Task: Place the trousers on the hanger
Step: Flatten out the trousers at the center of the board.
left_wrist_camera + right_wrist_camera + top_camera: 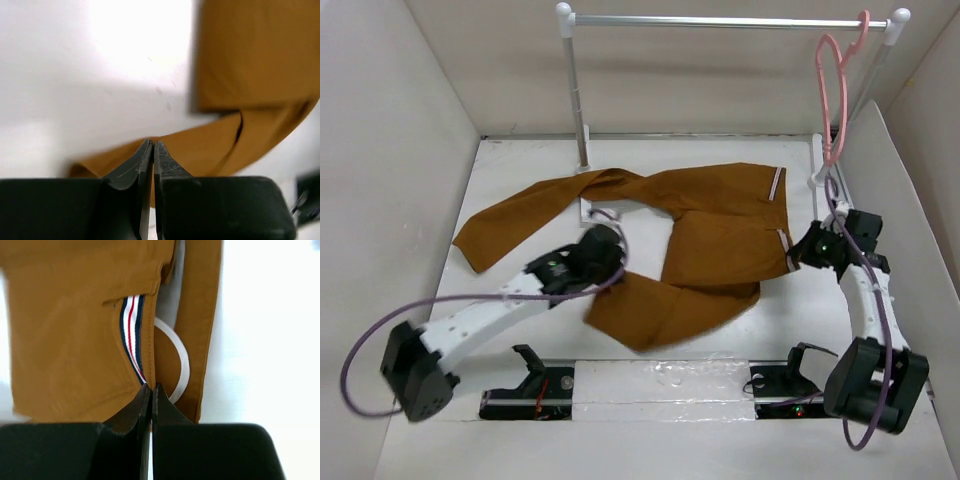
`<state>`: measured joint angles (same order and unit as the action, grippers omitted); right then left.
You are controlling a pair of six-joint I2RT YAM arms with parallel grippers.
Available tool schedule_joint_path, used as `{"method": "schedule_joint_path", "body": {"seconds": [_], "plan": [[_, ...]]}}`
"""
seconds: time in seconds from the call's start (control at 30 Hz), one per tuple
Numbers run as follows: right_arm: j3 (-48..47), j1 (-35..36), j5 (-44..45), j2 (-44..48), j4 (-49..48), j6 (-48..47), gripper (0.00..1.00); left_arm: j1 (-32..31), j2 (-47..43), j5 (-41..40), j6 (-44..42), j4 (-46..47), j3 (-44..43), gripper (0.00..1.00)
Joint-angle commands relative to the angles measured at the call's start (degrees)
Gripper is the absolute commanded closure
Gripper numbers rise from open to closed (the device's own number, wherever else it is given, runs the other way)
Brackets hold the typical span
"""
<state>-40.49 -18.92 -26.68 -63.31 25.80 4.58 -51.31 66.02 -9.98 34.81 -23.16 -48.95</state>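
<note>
The rust-brown trousers [710, 225] lie spread on the white table, one leg stretched to the left and the other folded toward the front. The pink hanger [833, 95] hangs by its hook from the right end of the rail. My left gripper [608, 252] is shut, and the edge of the folded leg [210, 145] is pinched at its tips [152, 143]. My right gripper [801, 256] is shut on the waistband [75, 340], next to the white, red and navy striped trim [130, 335].
A silver rail [720, 20] on white posts [578, 90] spans the back. White walls close in the left, right and back sides. A white curved band [182, 365] shows inside the waistband. Arm base mounts [535, 385] sit along the near edge.
</note>
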Motion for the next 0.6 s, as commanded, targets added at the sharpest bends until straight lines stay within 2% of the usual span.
{"method": "schedule_joint_path", "body": {"seconds": [0.0, 0.03, 0.07, 0.1, 0.13, 0.2, 0.23, 0.3, 0.4, 0.43, 0.5, 0.57], "plan": [[-7.84, -4.53, 10.67, 5.37, 0.82, 3.5, 1.0, 9.61, -9.13, -5.76, 1.39, -8.2, 0.79, 1.0], [-9.07, -5.51, 11.81, 5.65, 1.87, 3.85, 1.0, 13.13, -10.2, -1.67, 0.97, -8.48, 0.35, 1.0], [-10.56, -6.56, 14.17, 5.65, 4.06, 4.29, 1.0, 20.47, -11.17, 0.2, 0.36, -8.66, 0.26, 1.0], [-12.92, -7.35, 15.85, 5.3, 4.52, 4.73, 1.0, 24.38, -13.52, 1.61, -0.7, -9.01, -0.09, 1.0], [-13.99, -10.67, 19.69, 5.65, 2.52, 6.65, 1.0, 36.6, -16.68, 5.02, -3.4, -9.97, -4.01, 1.0], [-14.52, -11.66, 20.86, 5.22, 3.02, 6.93, 1.0, 38.98, -15.84, 3.05, -3.17, -11.28, -6.14, 1.0], [-16.1, -12.63, 22.01, 3.65, 3.9, 7.2, 1.0, 39.0, -15.14, -1.23, -3.17, -13.12, -8.51, 1.0], [-17.68, -14.66, 24.38, 1.45, 6.53, 5.71, 1.0, 39.0, -14.87, -2.85, -5.96, -12.27, -13.44, 1.0], [-22.96, -15.45, 33.16, -3.3, 13.73, 2.72, 1.0, 39.0, -12.94, -14.33, -10.98, -12.78, -20.3, 1.0], [-23.84, -15.45, 34.66, -3.49, 14.79, 2.19, 1.0, 39.0, -12.76, -20.98, -12.38, -12.7, -21.44, 1.0], [-23.67, -15.45, 36.96, -4.36, 16.73, 2.71, 1.0, 39.0, -11.45, -23.5, -14.58, -12.18, -23.99, 1.0], [-21.58, -15.45, 37.66, -5.33, 18.05, 1.67, 1.0, 39.0, -10.3, -24.38, -13.1, -12.88, -26.54, 1.0]]}}
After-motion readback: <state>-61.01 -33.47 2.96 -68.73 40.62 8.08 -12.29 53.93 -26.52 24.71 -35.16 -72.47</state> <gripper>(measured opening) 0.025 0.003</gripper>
